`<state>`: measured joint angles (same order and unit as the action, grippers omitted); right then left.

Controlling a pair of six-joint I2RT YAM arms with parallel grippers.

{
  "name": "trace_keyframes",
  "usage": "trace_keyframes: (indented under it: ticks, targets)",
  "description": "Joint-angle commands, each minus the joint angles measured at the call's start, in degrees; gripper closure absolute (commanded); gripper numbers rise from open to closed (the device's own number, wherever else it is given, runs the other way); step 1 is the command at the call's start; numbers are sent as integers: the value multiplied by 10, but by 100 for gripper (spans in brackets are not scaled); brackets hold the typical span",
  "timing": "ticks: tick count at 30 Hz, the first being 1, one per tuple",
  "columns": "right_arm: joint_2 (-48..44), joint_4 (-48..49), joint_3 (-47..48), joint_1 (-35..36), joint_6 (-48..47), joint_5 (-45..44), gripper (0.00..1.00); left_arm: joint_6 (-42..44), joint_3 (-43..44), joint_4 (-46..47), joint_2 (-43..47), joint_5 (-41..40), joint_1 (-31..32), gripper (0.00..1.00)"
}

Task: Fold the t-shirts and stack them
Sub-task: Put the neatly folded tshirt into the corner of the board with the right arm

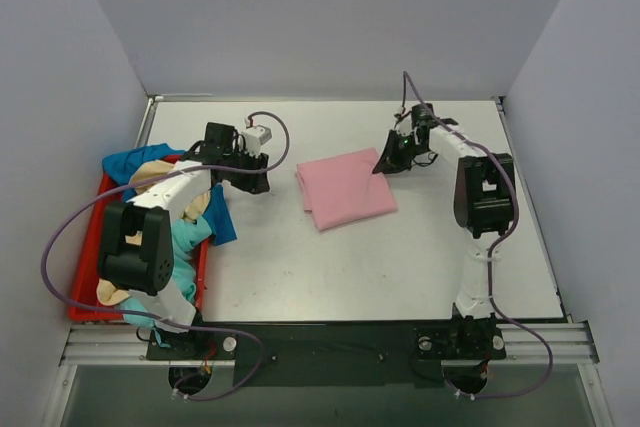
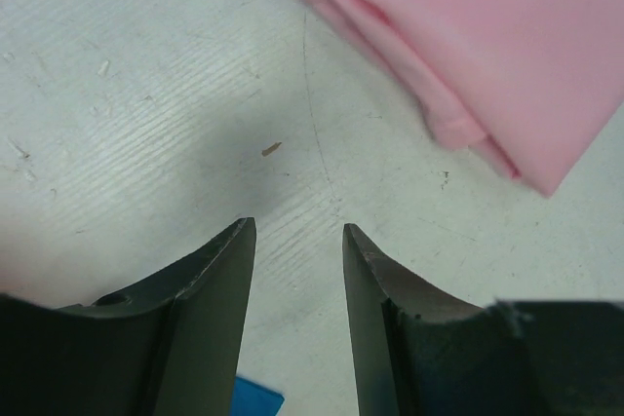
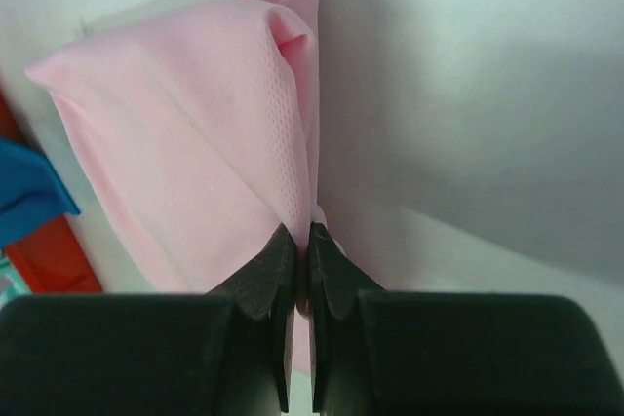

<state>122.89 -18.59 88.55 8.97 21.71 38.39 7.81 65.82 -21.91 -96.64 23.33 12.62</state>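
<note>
The folded pink t-shirt point(image 1: 345, 188) lies on the worktop point(image 1: 400, 257), with one edge pinched between the right jaws, which are pressed together on the cloth. The left jaws stand apart above the worktop, with the shirt just ahead of them and not touching.

The left gripper point(image 2: 297, 231) fills the bottom of the frame, its two dark fingers point(image 2: 210, 289) spread apart over the scuffed white table point(image 2: 127, 114), holding nothing. A folded pink t-shirt point(image 2: 507, 36) lies in the upper right, layered edges facing the fingers, well apart from them. A small brown speck point(image 2: 271, 149) sits mid-frame. A sliver of blue cloth point(image 2: 258, 401) shows at the bottom edge.
</note>
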Motion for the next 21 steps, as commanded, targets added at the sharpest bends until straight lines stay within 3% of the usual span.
trace_keyframes:
  ticks: [1,8,17,21]
  targets:
    - [53,-130,108,-53,-94,-52,100,19,14,-3,45,-1,-9,49]
    - [129,-241,285,-124,-199,-135,100,30,13,-13,65,-16,-17,49]
    - [190,-246,417,-165,-362,-304,100,41,32,-33,76,-35,-18,49]
    - [222,-240,468,-188,-378,-349,100,44,46,-45,76,-56,-20,49]
